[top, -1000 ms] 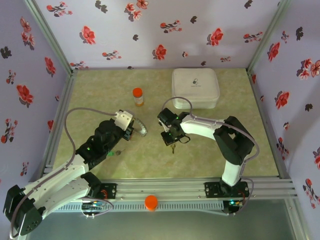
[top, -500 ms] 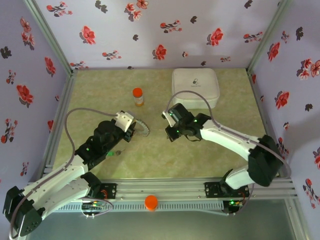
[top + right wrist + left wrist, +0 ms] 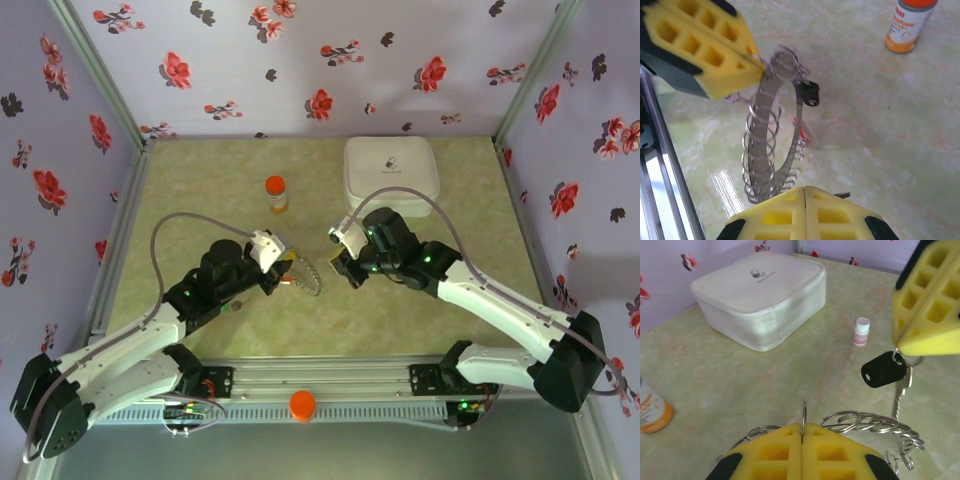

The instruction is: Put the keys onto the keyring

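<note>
The left gripper (image 3: 802,430) has its yellow jaws pinched tight on the silver ring of wire loops (image 3: 762,150). The ring hangs from them, near the middle of the green worktop (image 3: 200,180). A little black-headed key (image 3: 883,369) dangles from it.

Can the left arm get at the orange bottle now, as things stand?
Likely not at once. The way to the orange bottle is free, but the left gripper has its jaws shut on the keyring; it must let go first.
</note>
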Tool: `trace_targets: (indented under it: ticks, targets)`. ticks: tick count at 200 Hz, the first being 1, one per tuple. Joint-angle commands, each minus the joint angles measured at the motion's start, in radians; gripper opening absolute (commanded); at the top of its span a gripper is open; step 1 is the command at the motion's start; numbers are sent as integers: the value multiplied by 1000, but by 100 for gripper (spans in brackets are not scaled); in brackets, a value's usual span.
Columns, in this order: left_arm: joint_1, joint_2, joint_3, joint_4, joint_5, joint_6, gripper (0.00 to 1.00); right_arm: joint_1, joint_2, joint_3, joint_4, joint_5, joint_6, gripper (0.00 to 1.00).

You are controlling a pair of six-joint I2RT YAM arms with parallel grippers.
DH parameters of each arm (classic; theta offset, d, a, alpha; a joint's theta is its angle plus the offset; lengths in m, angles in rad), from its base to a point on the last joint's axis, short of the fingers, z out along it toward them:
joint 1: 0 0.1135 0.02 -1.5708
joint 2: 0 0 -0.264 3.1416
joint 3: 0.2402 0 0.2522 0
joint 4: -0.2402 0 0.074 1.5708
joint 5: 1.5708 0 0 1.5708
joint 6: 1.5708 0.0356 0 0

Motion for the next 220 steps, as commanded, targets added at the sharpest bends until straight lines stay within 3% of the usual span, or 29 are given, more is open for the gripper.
trace_targets:
  ticks: [1, 48, 118, 191, 220]
  targets:
    - [-9, 17, 21, 80, 48, -45, 0, 5, -19, 48, -29, 39, -62, 0]
    - [-10, 54, 41, 107, 42, -97, 0, 2, -28, 74, 6, 132, -122, 0]
    - [-13, 50, 33, 113, 42, -99, 0, -34, 7, 105, -86, -52, -114, 0]
    - [-33, 80, 34, 137, 81, -109, 0, -34, 32, 115, -46, -192, -93, 0]
    - [-35, 90, 37, 134, 125, -109, 0, -32, 55, 120, -23, -190, -91, 0]
